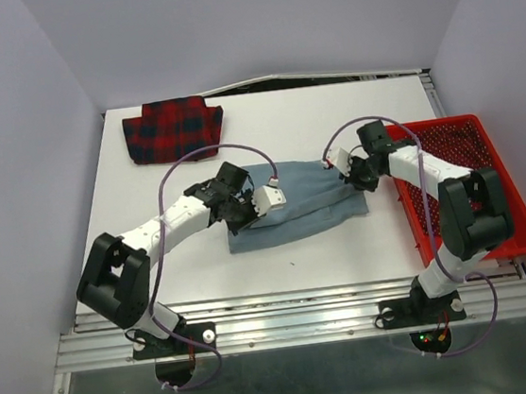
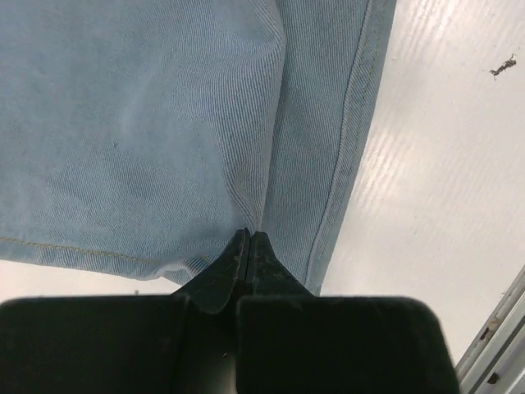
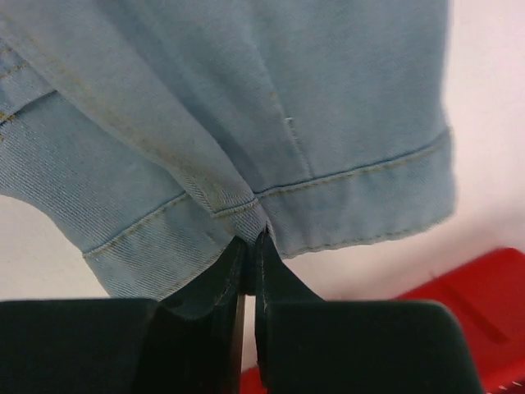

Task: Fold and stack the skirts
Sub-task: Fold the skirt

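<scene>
The light blue denim skirt [image 1: 312, 206] lies spread across the middle of the white table. My left gripper [image 1: 245, 222] sits at its near-left edge. In the left wrist view the gripper [image 2: 250, 235] is shut, with a crease of the skirt [image 2: 164, 107] pinched at the tips. My right gripper [image 1: 354, 183] is at the skirt's right end, next to the basket. In the right wrist view the gripper [image 3: 254, 240] is shut on a bunched piece of the hem [image 3: 238, 209]. The red-and-navy plaid skirt [image 1: 173, 129] lies folded at the far left corner, apart from both grippers.
A red plastic basket [image 1: 508, 217] stands along the table's right side, close behind my right arm; its corner [image 3: 484, 304] shows in the right wrist view. Bare white table [image 2: 443, 164] lies beside the denim. A metal rail runs along the near edge.
</scene>
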`<state>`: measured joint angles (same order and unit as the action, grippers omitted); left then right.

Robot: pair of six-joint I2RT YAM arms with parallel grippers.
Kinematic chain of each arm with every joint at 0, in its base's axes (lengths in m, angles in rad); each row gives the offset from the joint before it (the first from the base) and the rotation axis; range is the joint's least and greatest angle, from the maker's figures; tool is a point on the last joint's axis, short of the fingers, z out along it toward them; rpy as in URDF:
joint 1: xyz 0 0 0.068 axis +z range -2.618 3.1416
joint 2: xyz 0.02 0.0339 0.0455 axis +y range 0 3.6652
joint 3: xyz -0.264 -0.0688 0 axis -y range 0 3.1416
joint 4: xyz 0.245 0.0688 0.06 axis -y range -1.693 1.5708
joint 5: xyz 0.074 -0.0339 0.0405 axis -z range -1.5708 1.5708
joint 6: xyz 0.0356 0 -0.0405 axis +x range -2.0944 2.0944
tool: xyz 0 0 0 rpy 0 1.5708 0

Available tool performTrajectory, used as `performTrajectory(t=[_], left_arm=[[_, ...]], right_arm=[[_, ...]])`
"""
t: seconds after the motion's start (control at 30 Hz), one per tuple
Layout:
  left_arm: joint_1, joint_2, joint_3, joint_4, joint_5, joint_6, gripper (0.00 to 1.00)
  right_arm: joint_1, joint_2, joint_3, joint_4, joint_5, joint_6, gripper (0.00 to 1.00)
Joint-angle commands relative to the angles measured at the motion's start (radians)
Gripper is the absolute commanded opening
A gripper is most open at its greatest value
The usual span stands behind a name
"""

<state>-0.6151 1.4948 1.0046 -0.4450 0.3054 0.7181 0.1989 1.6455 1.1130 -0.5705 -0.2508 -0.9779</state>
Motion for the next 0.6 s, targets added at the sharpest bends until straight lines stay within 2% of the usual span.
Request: performTrajectory(t=[0.0,0.07,0.1,0.13,0.17,0.2,0.3,0.5,0.57], left_arm=[[-0.009,0.033,-0.043,0.118,-0.026,-0.08,0.0],[-0.009,0.059,-0.043,0.127,-0.029,-0.083,0.0],[-0.009,0.074,-0.032,0.12,-0.025,-0.082,0.0],[-0.011,0.077,-0.021,0.111,-0.017,-0.08,0.07],[-0.011,0.076,-0.014,0.088,-0.008,-0.077,0.17],[-0.011,0.049,-0.005,0.08,0.009,-0.077,0.33],[-0.009,-0.048,0.005,0.048,0.047,-0.057,0.47],[-0.011,-0.137,0.054,-0.083,0.06,-0.019,0.47],[-0.012,-0.13,0.055,-0.08,0.051,-0.028,0.47]], right_arm=[[0.027,-0.029,-0.08,0.096,-0.022,0.011,0.01],[0.036,-0.03,-0.081,0.101,-0.03,0.033,0.01],[0.036,-0.03,-0.075,0.087,-0.031,0.039,0.06],[0.036,-0.038,-0.065,0.078,-0.031,0.05,0.15],[0.036,-0.042,-0.044,0.064,-0.033,0.056,0.31],[0.036,-0.061,-0.035,0.043,-0.031,0.082,0.59],[0.036,-0.108,-0.006,0.023,-0.016,0.135,0.62],[0.036,-0.227,0.037,-0.05,-0.034,0.251,0.68],[0.036,-0.219,0.067,-0.081,-0.028,0.379,0.65]])
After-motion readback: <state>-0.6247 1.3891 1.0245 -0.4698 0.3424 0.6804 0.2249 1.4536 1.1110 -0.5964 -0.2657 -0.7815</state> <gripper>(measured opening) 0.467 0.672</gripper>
